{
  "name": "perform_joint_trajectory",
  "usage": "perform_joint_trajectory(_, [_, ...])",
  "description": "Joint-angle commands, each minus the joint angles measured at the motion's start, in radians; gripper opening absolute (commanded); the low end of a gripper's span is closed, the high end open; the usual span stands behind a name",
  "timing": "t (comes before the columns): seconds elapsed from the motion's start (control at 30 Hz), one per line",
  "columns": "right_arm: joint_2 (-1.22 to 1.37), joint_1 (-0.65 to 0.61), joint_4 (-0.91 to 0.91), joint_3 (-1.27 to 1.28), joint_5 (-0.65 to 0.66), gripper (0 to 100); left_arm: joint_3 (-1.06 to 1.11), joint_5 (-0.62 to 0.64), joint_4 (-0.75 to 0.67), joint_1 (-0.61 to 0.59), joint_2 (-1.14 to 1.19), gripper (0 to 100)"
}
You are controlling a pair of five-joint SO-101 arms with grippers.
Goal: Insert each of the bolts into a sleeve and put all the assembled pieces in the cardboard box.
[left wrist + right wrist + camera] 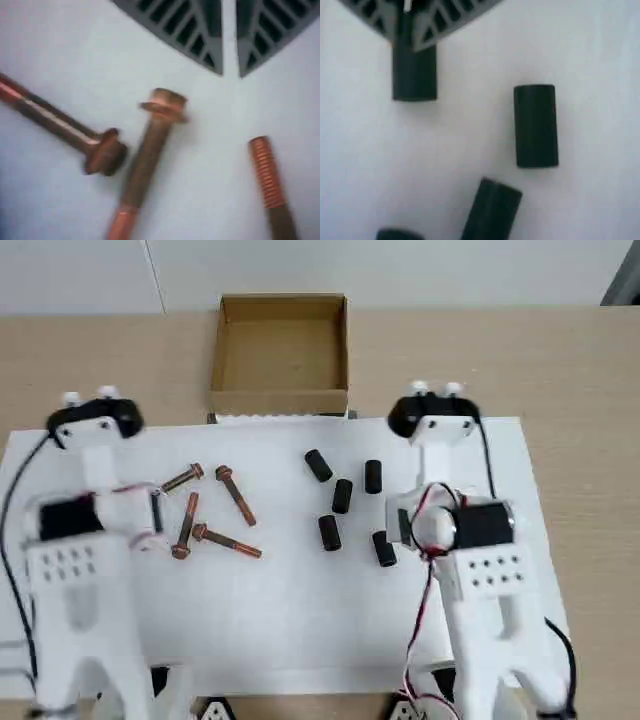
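Several copper bolts point(227, 542) lie scattered on the left half of a white sheet point(300, 610). Several black sleeves point(342, 495) lie toward its right half. The open cardboard box point(280, 395) stands beyond the sheet's far edge. My left gripper point(230, 72) hovers shut above the sheet, just past a bolt's flanged head point(164, 104), and grips nothing. In the high view it point(155, 512) sits beside the bolts. My right gripper point(402, 42) is shut over one end of a lying sleeve point(414, 75) without gripping it. In the high view it point(405, 525) sits beside the sleeves.
The sheet rests on a wooden table point(580, 390). Two more bolts point(60, 127) point(270, 185) lie either side of the flanged one. Other sleeves point(535, 125) point(490, 210) lie close by. The arms' bases and cables point(420, 640) occupy the near edge.
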Motion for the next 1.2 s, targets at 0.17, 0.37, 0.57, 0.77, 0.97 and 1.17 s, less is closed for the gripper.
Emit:
perform_joint_trajectory(0.17, [0.117, -0.045, 0.054, -0.049, 0.18, 0.4, -0.127, -0.123, 0.005, -0.06, 0.249, 1])
perform_joint_trajectory(0.37, [0.139, -0.05, 0.074, -0.051, 0.276, 0.4, -0.122, -0.127, -0.002, -0.063, 0.27, 1])
perform_joint_trajectory(0.57, [0.139, -0.048, 0.064, -0.051, 0.347, 0.5, -0.119, -0.127, 0.006, -0.063, 0.275, 1])
perform_joint_trajectory(0.77, [0.188, -0.041, 0.073, -0.049, 0.342, 14.1, -0.119, -0.127, 0.003, -0.058, 0.276, 1])
perform_joint_trajectory(0.97, [0.302, -0.077, 0.056, -0.058, 0.282, 21.4, -0.119, -0.129, -0.002, -0.058, 0.276, 1])
perform_joint_trajectory(1.17, [0.397, -0.13, 0.05, -0.149, 0.282, 20.6, -0.097, -0.13, -0.015, -0.058, 0.276, 1])
